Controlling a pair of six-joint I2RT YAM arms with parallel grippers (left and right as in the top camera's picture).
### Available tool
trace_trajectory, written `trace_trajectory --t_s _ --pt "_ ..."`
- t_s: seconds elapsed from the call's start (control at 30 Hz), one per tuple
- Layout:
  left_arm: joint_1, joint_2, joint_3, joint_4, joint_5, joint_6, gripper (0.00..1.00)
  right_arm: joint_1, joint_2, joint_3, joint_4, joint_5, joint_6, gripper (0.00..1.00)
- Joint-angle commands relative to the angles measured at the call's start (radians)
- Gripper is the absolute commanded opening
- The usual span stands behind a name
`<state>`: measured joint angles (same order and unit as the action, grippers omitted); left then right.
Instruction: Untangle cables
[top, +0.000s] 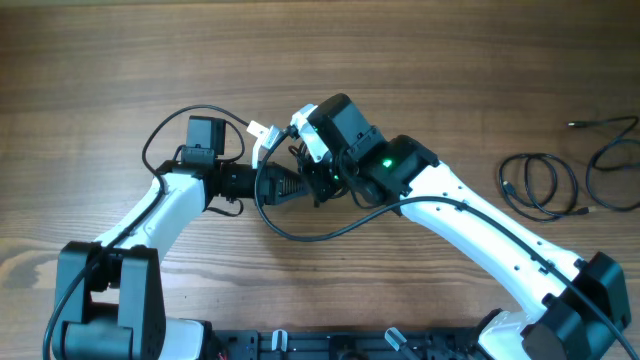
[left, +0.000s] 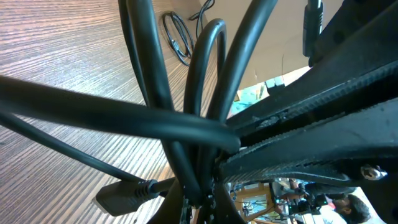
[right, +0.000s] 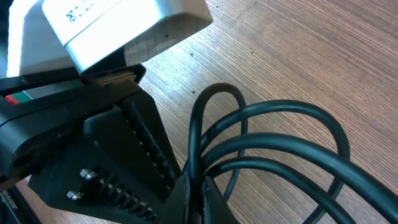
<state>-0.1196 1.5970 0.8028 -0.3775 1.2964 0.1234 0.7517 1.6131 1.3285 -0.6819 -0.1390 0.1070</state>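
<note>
The cables form a knotted bundle (top: 303, 165) held above the table's middle, between my two grippers. The left gripper (top: 288, 186) reaches in from the left and is shut on the bundle. In the left wrist view its jaws (left: 199, 208) pinch black strands (left: 186, 124) that cross in front of the lens, and a plug end (left: 124, 194) hangs beside them. The right gripper (top: 316, 178) comes in from the right. In the right wrist view it (right: 198, 190) is shut on the base of three black loops (right: 273, 146).
Two more loose black cords lie on the table at the right, one a coil (top: 540, 186) and one a loop (top: 615, 170); the coil (left: 177, 37) also shows in the left wrist view. The left gripper's toothed finger (right: 146, 149) stands close beside the right jaws.
</note>
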Motion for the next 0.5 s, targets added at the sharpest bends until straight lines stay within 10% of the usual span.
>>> trace_trajectory --t_s 0.0,0.23,0.47 --pt "-0.002 -0.013 0.009 0.0 0.037 0.027 0.04 -0.034 0.004 -0.003 0.009 0.094 -0.001 0.04" --pt "0.0 -0.013 0.009 0.003 -0.024 0.026 0.04 -0.132 -0.093 -0.003 0.009 -0.147 -0.028 0.05" --pt "0.0 -0.013 0.009 0.025 -0.545 -0.301 0.04 -0.293 -0.198 0.05 0.023 -0.266 0.14 0.04"
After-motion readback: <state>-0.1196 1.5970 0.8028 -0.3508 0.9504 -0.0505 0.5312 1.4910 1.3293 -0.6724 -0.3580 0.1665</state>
